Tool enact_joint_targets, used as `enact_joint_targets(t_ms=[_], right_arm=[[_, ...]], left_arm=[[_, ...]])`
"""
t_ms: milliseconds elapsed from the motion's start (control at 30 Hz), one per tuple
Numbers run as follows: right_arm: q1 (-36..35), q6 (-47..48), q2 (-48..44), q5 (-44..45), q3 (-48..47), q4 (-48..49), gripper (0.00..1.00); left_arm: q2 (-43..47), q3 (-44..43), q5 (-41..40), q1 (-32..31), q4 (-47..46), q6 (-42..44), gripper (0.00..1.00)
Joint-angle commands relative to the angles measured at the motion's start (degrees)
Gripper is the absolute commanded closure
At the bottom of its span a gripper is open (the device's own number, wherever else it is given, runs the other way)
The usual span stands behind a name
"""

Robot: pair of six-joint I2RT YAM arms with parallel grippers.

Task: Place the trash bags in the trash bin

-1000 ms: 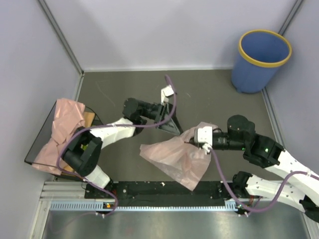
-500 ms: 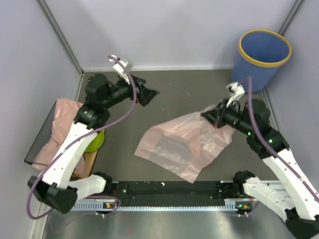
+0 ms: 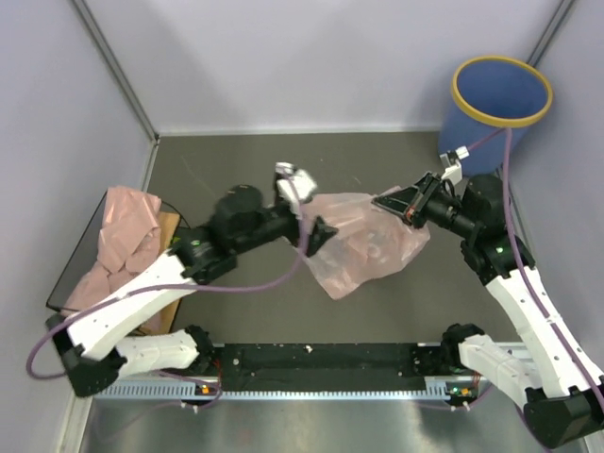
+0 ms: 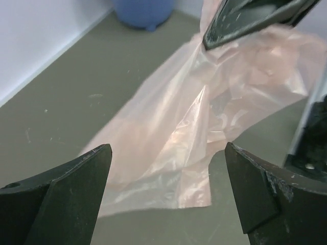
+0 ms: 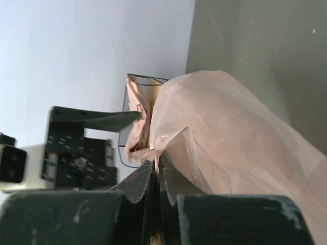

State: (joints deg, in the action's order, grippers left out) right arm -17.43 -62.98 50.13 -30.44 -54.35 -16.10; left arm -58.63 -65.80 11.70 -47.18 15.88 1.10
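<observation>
One pale pink trash bag (image 3: 363,247) hangs bunched over the table's middle. My right gripper (image 3: 385,201) is shut on its upper edge and holds it off the table; in the right wrist view the fingertips (image 5: 157,164) pinch a fold of the bag (image 5: 240,138). My left gripper (image 3: 319,234) is open and empty at the bag's left side. In the left wrist view the jaws stand wide apart with the bag (image 4: 204,117) in front of them, untouched. More pink bags (image 3: 118,247) lie piled at the far left. The blue trash bin (image 3: 500,99) with its yellow rim stands at the back right.
The pile of bags rests on a black tray (image 3: 68,278) at the left edge, beside a brown board (image 3: 168,225). Grey walls close the left, back and right sides. The bin's base (image 4: 144,9) shows in the left wrist view beyond the bag.
My right gripper has raised the bag slightly and drawn it back and right, bunching it. My left arm swung from the back left to the bag's left side.
</observation>
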Motion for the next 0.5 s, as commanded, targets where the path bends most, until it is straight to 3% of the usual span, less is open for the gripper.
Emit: enact_joint_targets(t_ms=[0, 200, 467], right_arm=[[0.0, -4.2, 0.1, -1.6, 0.2, 8.2, 1.00], [0.1, -5.0, 0.2, -0.9, 3.4, 12.1, 1.00], [0.0, -7.2, -1.4, -1.2, 6.9, 15.4, 1.00]], left_arm=[[-8.7, -5.6, -27.1, -12.4, -3.8, 4.5, 0.02], [-16.2, -3.8, -45.9, -22.1, -22.1, 18.5, 0.02], [-22.1, -4.0, -52.1, -22.3, -32.9, 22.2, 0.01]])
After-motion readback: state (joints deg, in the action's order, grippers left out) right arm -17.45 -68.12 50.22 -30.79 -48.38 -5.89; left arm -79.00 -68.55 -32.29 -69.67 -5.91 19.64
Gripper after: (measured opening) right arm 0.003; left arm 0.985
